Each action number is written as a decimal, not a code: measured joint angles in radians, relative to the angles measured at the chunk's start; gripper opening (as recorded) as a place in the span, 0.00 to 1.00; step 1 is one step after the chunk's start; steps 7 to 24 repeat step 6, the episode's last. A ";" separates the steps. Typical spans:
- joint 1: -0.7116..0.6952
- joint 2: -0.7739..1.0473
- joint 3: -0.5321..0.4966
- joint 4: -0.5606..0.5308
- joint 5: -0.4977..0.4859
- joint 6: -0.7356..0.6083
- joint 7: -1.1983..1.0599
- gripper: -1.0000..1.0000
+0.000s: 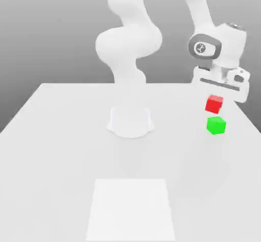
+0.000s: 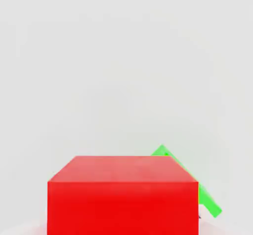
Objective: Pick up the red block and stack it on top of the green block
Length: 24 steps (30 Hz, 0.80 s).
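White table — green block atop

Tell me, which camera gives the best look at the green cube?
The exterior view: the green block shows whole there, just below the red block. In the hand view the red block hides it, except for a green sliver.

Red block in the air just above green block

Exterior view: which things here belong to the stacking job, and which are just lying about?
Job:
- red block, held in the shut gripper above the green one
- green block, on the table

Lying about:
- white square patch on the table's near side
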 joint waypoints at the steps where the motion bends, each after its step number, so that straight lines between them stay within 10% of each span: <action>1: -0.010 0.017 0.006 -0.001 -0.020 0.013 0.014 0.00; 6: -0.060 0.096 0.014 -0.009 -0.159 0.080 0.109 0.00; 24: -0.060 0.096 0.014 -0.009 -0.159 0.080 0.109 0.00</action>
